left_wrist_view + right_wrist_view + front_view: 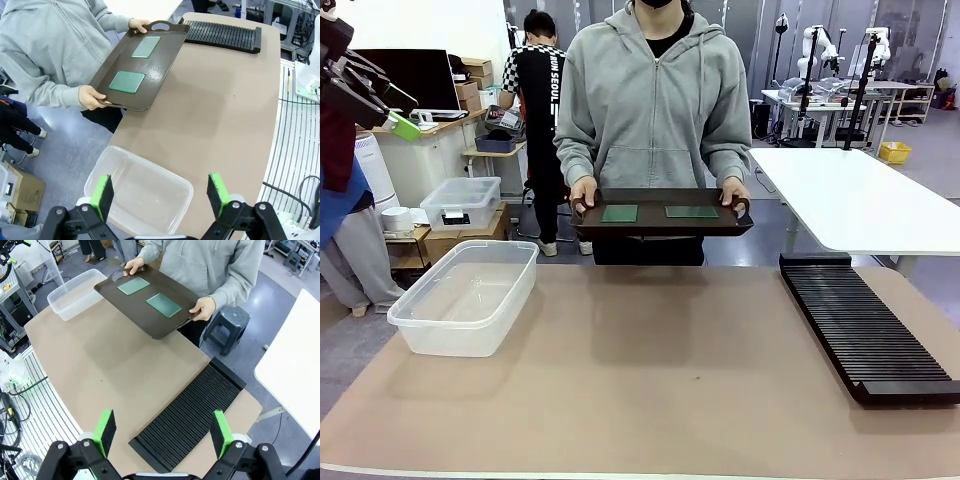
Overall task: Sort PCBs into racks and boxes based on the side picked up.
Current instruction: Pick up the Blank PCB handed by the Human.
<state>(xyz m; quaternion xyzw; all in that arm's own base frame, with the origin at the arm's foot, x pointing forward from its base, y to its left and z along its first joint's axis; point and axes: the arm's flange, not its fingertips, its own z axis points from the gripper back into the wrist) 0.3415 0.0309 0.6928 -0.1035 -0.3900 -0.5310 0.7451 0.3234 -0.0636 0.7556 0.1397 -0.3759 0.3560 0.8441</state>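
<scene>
Left gripper (160, 178) agape above tub (142, 194), right gripper (162, 414) agape above rack (192, 410) (PCBs (164, 305) on tray (135, 311))

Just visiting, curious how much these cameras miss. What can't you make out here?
- Green boards: too small in the front view to tell which face is up.
- Tray: its underside, hidden in every view by the tray itself.
- Clear tub: in the left wrist view, one corner sits behind a finger of the left gripper.
- Black rack: its near right corner runs off the front view's edge.
</scene>
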